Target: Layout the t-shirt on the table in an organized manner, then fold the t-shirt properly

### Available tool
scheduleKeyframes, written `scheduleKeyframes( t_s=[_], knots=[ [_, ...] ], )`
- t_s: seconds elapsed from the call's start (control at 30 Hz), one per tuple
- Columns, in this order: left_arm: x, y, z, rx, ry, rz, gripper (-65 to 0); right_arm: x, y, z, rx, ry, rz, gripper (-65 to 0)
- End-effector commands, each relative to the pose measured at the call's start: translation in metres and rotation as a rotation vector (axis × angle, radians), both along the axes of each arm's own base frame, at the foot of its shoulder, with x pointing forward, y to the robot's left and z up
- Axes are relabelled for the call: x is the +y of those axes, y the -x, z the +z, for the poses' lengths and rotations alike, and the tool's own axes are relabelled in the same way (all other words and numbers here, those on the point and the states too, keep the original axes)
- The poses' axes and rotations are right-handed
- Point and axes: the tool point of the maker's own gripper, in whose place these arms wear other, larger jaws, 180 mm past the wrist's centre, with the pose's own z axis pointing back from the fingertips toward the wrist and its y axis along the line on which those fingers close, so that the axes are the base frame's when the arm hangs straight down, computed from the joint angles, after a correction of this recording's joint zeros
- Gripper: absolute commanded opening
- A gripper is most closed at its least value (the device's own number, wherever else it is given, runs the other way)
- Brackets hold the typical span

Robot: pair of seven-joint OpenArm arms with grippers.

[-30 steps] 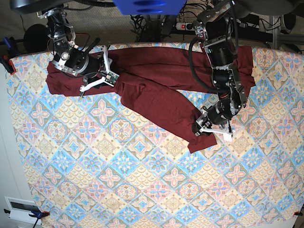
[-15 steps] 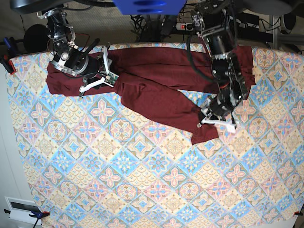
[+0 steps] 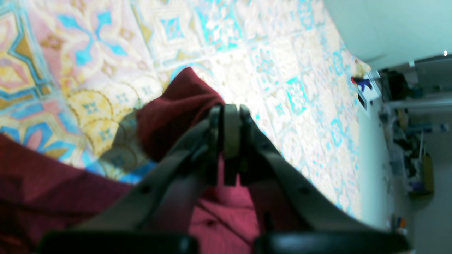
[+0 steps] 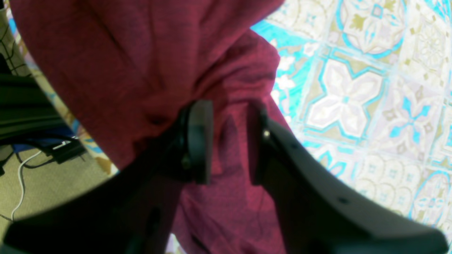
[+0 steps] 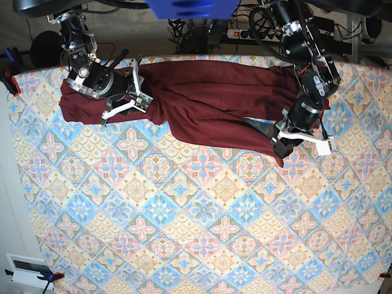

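The dark maroon t-shirt [image 5: 208, 92] lies stretched along the far side of the patterned table [image 5: 184, 214]. In the base view my left gripper [image 5: 283, 146] is on the right, shut on the end of a long sleeve. The left wrist view shows its jaws pressed together [image 3: 229, 120] with a flap of the t-shirt [image 3: 176, 102] pinched over the table [image 3: 247, 42]. My right gripper [image 5: 139, 90] hovers over the shirt's left part. Its fingers [image 4: 199, 141] stand apart, astride a fold of the t-shirt [image 4: 141, 53], near the table [image 4: 353, 88] edge.
A power strip [image 5: 236, 33] and cables lie on the floor beyond the far edge. A clamp [image 5: 9, 79] grips the table's far left corner. A white box [image 5: 24, 269] sits off the near left corner. Patterned cloth covers the near half.
My left gripper closed on the sleeve end and pulled it right and toward the far edge, straightening the sleeve. The right gripper has not moved.
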Motion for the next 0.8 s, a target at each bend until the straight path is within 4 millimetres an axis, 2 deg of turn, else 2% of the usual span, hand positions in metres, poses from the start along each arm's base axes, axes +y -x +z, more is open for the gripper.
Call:
scheduleKeyframes(
  t_s=[0.0, 0.2, 0.37, 0.53, 0.77],
  knots=[
    [0.0, 0.002, 0.011, -0.035, -0.004, 0.0, -65.0, 0.002, -0.006, 0.01, -0.032, -0.021, 0.004, -49.2],
    [0.011, 0.026, -0.003, 0.02, -0.046, -0.002, -65.0, 0.003, -0.005, 0.009, -0.031, -0.021, 0.007, -49.2],
    [0.011, 0.046, -0.016, 0.074, -0.046, -0.003, -65.0, 0.003, -0.005, 0.009, -0.03, -0.021, 0.007, -49.2],
    [0.038, 0.066, -0.018, 0.09, 0.012, 0.073, -65.0, 0.003, -0.007, 0.009, -0.03, -0.02, 0.006, -49.1],
    [0.079, 0.086, -0.003, 0.066, 0.047, 0.131, -65.0, 0.002, -0.008, 0.009, -0.031, -0.019, 0.005, -49.0]
  ],
)
